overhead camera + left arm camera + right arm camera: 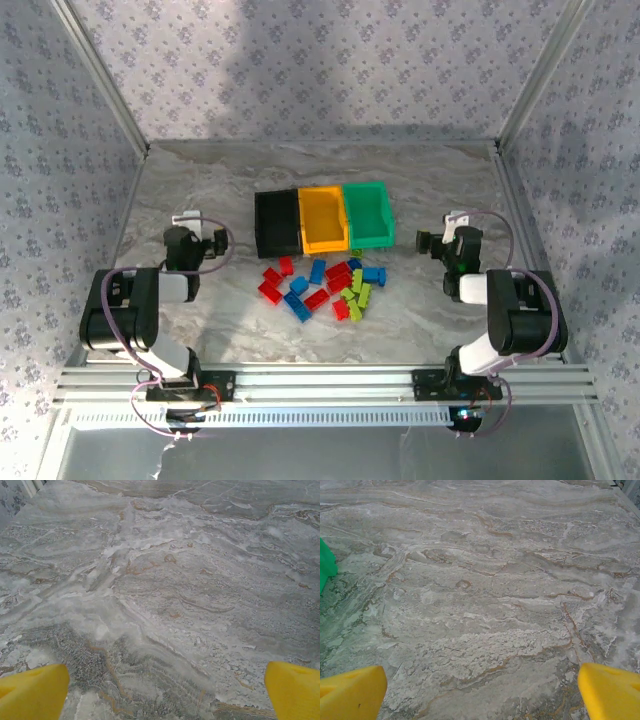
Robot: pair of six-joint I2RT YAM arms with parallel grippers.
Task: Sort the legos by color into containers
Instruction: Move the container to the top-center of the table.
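Sorting was judged unstarted: small red, blue and lime plastic bricks [322, 285] were heaped before three seemingly empty plastic bins [322, 243], left gripper [165, 682] and right gripper [481, 680] spread wide, a first reach being required.

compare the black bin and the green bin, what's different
Colour: the black bin is black, the green bin bright green. Place: the black bin ends the row on the left, the green bin on the right. Inside: the green bin looks empty; the black bin is too dark to tell. Both are open-topped, upright, similar in size, flanking the yellow-orange bin.
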